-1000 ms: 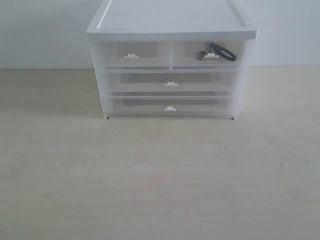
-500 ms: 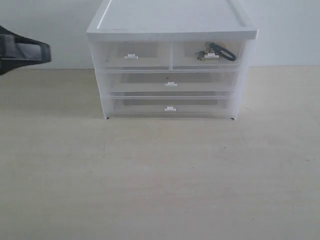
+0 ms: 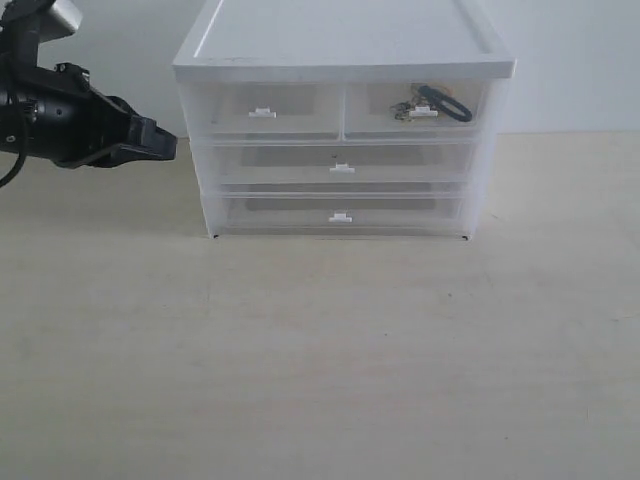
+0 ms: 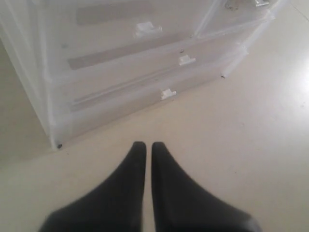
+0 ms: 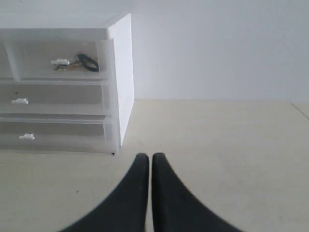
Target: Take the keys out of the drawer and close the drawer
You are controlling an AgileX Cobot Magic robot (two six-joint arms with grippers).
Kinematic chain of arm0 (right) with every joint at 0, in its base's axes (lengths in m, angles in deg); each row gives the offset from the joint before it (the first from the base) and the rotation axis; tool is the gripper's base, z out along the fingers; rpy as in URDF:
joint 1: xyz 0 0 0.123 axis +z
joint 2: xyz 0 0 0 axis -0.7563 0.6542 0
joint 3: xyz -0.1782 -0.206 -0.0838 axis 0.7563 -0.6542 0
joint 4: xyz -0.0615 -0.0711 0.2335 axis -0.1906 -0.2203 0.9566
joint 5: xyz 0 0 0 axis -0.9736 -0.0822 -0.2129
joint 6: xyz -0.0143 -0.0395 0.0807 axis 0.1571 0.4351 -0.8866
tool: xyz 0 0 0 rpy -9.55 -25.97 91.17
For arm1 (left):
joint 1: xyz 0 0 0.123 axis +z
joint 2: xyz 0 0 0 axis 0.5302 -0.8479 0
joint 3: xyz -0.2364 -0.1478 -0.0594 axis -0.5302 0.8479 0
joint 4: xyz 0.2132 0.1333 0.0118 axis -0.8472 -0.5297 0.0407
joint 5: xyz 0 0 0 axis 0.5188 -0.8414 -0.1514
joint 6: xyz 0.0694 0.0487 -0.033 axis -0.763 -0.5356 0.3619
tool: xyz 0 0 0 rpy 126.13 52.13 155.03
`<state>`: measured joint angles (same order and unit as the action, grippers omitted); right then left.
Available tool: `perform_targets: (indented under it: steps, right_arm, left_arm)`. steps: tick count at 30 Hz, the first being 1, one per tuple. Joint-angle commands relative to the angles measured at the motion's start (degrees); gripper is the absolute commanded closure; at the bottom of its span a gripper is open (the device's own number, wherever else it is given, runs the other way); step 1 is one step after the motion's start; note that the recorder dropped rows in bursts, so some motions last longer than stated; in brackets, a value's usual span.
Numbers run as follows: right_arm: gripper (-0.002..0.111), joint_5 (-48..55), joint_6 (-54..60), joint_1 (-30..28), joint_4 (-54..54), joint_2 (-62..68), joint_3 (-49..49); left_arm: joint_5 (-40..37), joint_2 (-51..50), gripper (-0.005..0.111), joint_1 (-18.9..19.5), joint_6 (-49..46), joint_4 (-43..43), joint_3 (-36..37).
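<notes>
Frosted drawers (image 3: pixel 340 165): four. Keys (image 3: pixel 432 103): one, top-right drawer (image 3: pixel 375 122).

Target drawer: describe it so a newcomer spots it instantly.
Find the white plastic cabinet on the pale table. Its top row holds two half-width drawers; take the right drawer in the exterior view. Unlike its left twin, it shows keys behind its frosted front.

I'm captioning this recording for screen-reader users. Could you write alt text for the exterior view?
A white plastic cabinet with four frosted drawers, all closed, stands on a pale table; the keys show through the front of the top right drawer. The black left pincer hovers at the left edge, pointing toward the cabinet.
</notes>
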<state>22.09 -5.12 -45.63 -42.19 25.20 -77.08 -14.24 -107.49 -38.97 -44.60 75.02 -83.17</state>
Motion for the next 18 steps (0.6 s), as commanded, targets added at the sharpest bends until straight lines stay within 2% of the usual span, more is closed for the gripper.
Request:
perform_targets:
  steps: [1, 3, 4, 7, 9, 13, 18]
  right_arm:
    - [0.108, -9.3, -5.0, 0.0, 5.1, -0.3, 0.0]
    - [0.108, -16.0, -11.6, 0.0, 10.6, -0.3, 0.0]
    - [0.108, -19.3, -13.7, 0.4, 9.9, -0.3, 0.0]
    - [0.108, -15.0, -20.9, 3.3, 1.9, 0.8, 4.1]
    - [0.108, -16.3, -25.6, 6.2, -1.9, 4.3, 6.2]
    - [0.108, -21.6, -28.6, 14.2, -5.5, 18.4, 11.9]
    - [0.108, -20.4, -32.0, 20.9, -3.4, 38.4, 20.8]
  left_arm:
    - [0.6, -2.0, 0.103, 0.1, -3.2, 3.4, -1.8]
    - [0.5, -2.4, 0.103, 0.1, -3.3, 3.3, -2.7]
    - [0.6, -2.6, 0.103, 0.1, -3.6, 3.3, -3.5]
    - [0.6, -2.9, 0.103, 0.1, -3.9, 3.8, -5.3]
    - [0.6, -3.1, 0.103, 0.1, -4.0, 3.8, -6.4]
    - [-0.2, -3.8, 0.103, -0.7, -4.3, 3.7, -8.0]
    - [-0.7, -5.9, 0.103, -2.5, -6.4, 2.2, -9.4]
